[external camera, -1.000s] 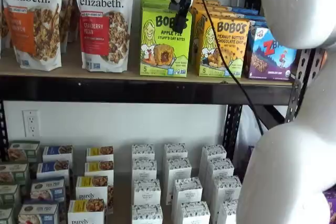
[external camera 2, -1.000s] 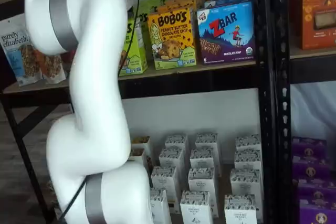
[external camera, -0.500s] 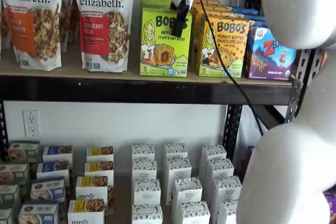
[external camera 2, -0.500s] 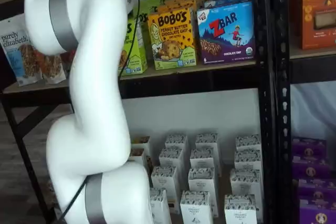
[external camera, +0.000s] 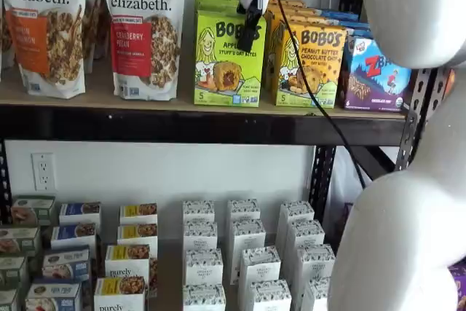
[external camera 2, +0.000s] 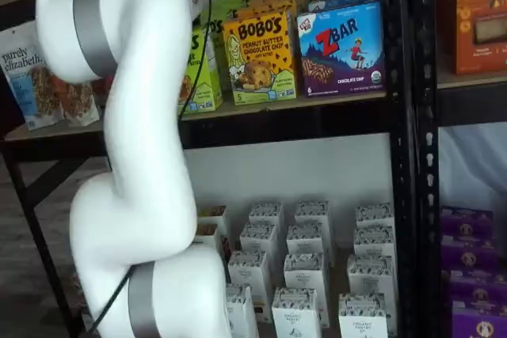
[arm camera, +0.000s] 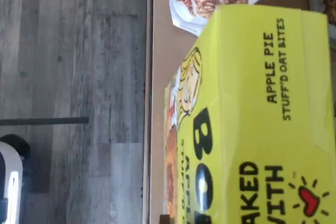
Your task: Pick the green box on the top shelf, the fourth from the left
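Note:
The green box [external camera: 228,60] stands upright at the front of the top shelf [external camera: 102,96], between a granola bag and an orange-yellow box. My gripper [external camera: 250,38] hangs from above, its black finger lying over the box's upper right corner. It shows side-on as one dark bar, so no gap can be read. In the wrist view the green box [arm camera: 252,119] fills most of the picture's right half, very close, with the shelf board [arm camera: 160,51] beside it. My white arm covers most of the green box [external camera 2: 204,77] in a shelf view.
Two Purely Elizabeth bags [external camera: 144,30] stand left of the green box. An orange-yellow Bobo's box [external camera: 309,63] and a blue ZBar box [external camera: 373,74] stand to its right. A black cable [external camera: 313,92] trails from the gripper. White cartons [external camera: 244,253] fill the lower shelf.
The gripper has shifted only slightly against the green box's upper corner. The box and its neighbours have not moved.

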{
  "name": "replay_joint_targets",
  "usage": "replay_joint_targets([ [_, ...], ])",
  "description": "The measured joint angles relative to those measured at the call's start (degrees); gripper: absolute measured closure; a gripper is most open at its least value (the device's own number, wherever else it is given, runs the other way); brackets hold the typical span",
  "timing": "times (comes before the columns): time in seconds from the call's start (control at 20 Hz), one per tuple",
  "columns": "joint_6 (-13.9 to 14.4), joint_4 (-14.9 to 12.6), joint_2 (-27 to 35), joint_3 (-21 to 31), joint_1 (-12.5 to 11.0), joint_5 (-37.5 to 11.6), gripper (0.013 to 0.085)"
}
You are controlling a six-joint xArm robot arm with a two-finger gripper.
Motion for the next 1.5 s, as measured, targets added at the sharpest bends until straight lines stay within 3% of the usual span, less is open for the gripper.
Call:
replay_joint_targets([
  [0.2, 0.0, 0.0, -0.1, 0.2, 0.0, -0.2, 0.0370],
  [0.4, 0.1, 0.2, -0.2, 0.2, 0.0, -0.3, 0.0450],
  [0.5, 0.1, 0.3, -0.2, 0.2, 0.0, -0.2, 0.0530],
  [0.9, 0.2, 0.1, -0.4, 0.5, 0.2, -0.5, 0.0530],
  [1.15, 0.2, 0.3, -0.5, 0.6, 0.2, -0.6, 0.0650],
  [1.5, 0.3, 0.5, -0.4, 0.2, 0.2, -0.1, 0.0650],
])
